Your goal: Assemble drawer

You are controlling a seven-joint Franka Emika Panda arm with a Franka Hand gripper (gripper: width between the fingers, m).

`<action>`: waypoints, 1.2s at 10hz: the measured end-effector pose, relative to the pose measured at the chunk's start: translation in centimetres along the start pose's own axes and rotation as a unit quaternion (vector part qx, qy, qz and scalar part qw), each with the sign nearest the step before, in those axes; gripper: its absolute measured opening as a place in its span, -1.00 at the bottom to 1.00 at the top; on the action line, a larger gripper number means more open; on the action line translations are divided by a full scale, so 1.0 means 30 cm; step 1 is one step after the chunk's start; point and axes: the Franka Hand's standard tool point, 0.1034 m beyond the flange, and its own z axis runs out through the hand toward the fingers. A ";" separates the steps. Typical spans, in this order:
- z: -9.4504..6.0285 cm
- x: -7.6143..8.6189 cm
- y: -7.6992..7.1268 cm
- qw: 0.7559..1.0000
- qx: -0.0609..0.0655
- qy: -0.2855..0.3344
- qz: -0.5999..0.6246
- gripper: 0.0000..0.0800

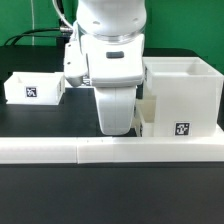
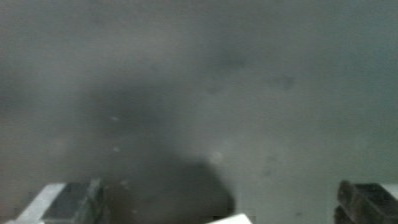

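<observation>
The big white casing [image 1: 183, 98] stands at the exterior view's right, open on top, with a tag on its front. One small tray [image 1: 34, 88] with a tag stands at the exterior view's left. A second small white part [image 1: 147, 113] shows against the casing's left side, partly hidden by my arm. My gripper [image 1: 115, 132] hangs low over the table just beside that part. In the wrist view the gripper [image 2: 222, 205] is open, its fingers [image 2: 71, 203] wide apart over blurred dark table. A white corner [image 2: 231, 218] shows between them, but they do not touch it.
A long low white wall strip [image 1: 110, 150] runs across the front of the table, right before the gripper and casing. Black cables [image 1: 40, 35] hang at the back left.
</observation>
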 end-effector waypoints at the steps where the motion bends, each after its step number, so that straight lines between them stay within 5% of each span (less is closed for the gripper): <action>1: 0.007 0.017 -0.015 1.000 0.004 -0.002 0.002 0.62; 7: 0.019 0.086 -0.016 0.998 0.006 -0.014 0.055 0.62; 12: 0.006 -0.052 -0.011 1.000 0.003 -0.008 -0.024 0.62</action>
